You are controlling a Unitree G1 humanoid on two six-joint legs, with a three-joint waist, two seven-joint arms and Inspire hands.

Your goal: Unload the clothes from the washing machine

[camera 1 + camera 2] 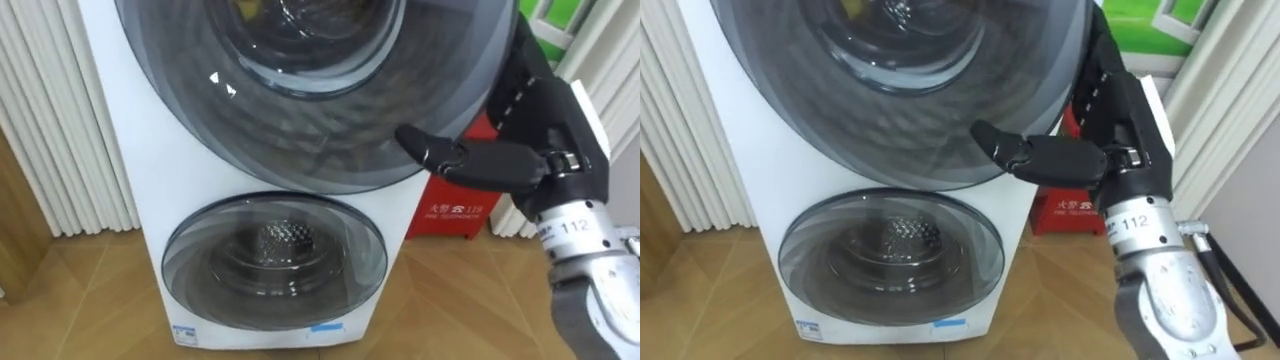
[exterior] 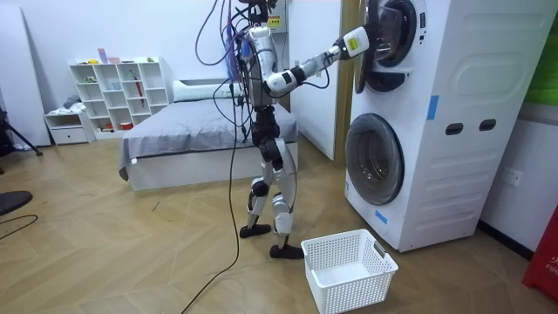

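Basket [image 2: 349, 292] on floor [image 2: 131, 253] before washing machine [image 2: 453, 166], upper door [image 1: 300, 110] above lower door [image 1: 275, 262], bed [image 2: 192, 135] well apart.

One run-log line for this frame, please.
right hand: on upper door rim | lower door: shut | white basket: empty, on floor by robot's feet

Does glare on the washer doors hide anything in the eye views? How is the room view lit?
Left eye view: small bright glints on the upper door, the drum shows through the lower door. Room view: even light, no strong glare on the washing machine.
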